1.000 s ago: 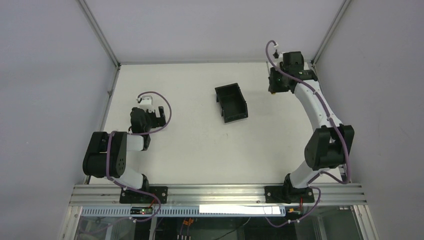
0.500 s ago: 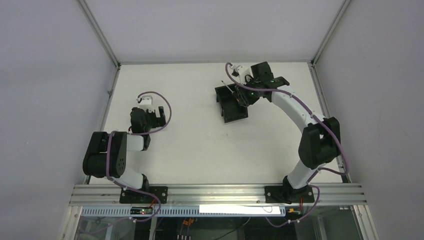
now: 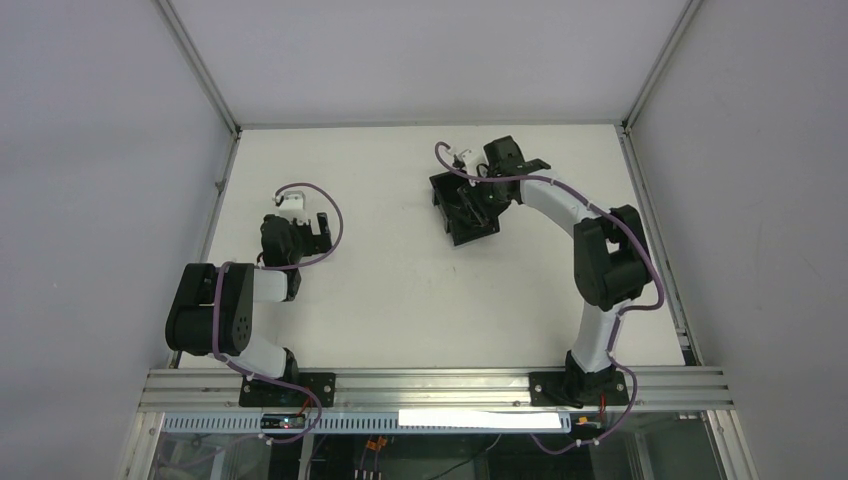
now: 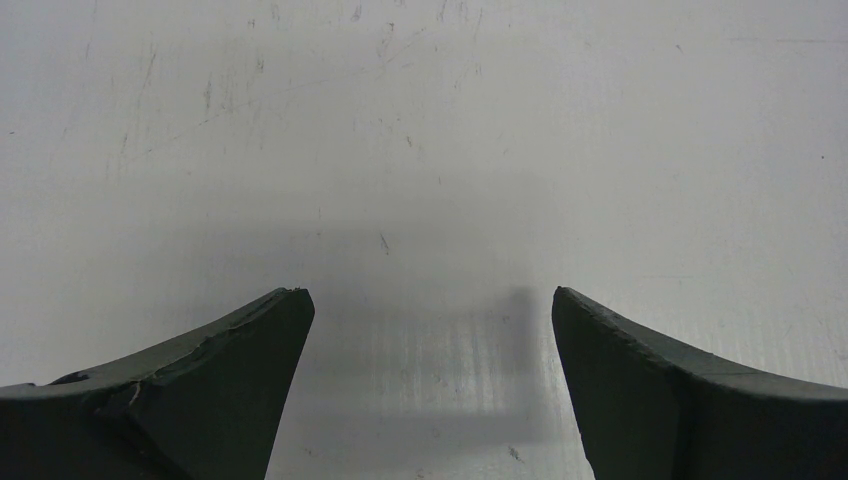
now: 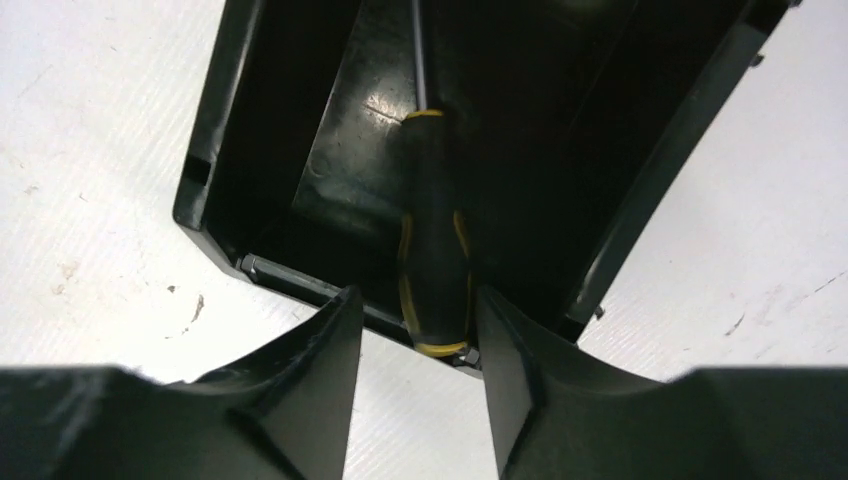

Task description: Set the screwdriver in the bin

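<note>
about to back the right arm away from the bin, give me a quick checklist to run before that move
1. Screwdriver in the bin: shaft and most of the handle are inside: ok.
2. Handle end clear of the bin's near wall: it sits right at that wall: cannot tell.
3. Right jaws clear of the handle: a gap shows on each side, narrow on one: ok.
4. Bin flat on the table, open side up: ok.
5. Left jaws open and holding nothing, over bare table: ok.
6. Left arm well apart from the bin: ok.
</note>
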